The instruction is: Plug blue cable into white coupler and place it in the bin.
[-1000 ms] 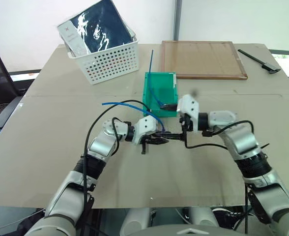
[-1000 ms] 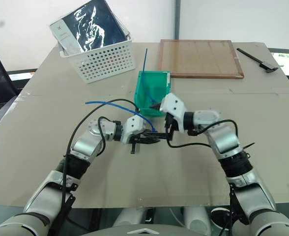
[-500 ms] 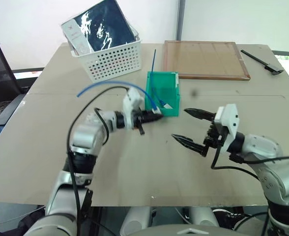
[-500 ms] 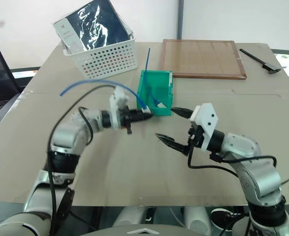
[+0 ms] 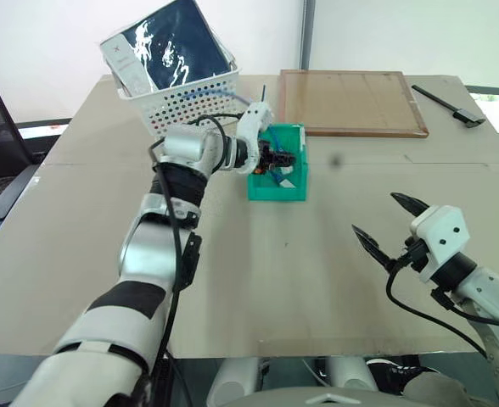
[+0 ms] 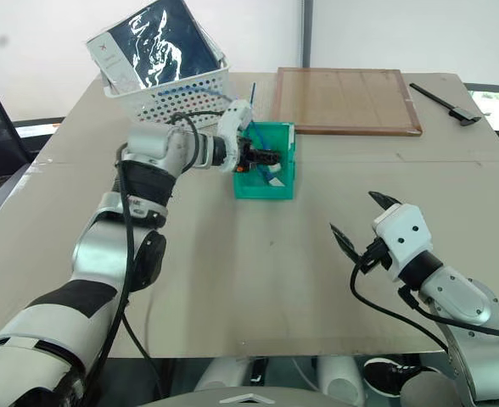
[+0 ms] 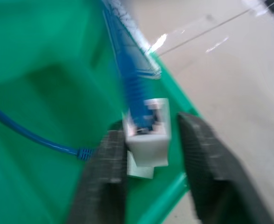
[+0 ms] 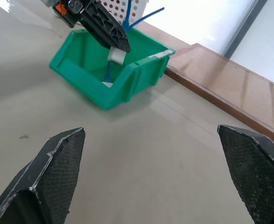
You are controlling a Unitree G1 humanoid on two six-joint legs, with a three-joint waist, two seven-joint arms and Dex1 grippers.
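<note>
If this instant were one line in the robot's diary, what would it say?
left gripper: over green bin, jaws parted beside white coupler | blue cable: plugged in | right gripper: open, empty, above table

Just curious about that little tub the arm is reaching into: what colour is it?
The bin is bright green, seen best in the right wrist view.

Bright even light; left wrist view blurred, glare streaks.
</note>
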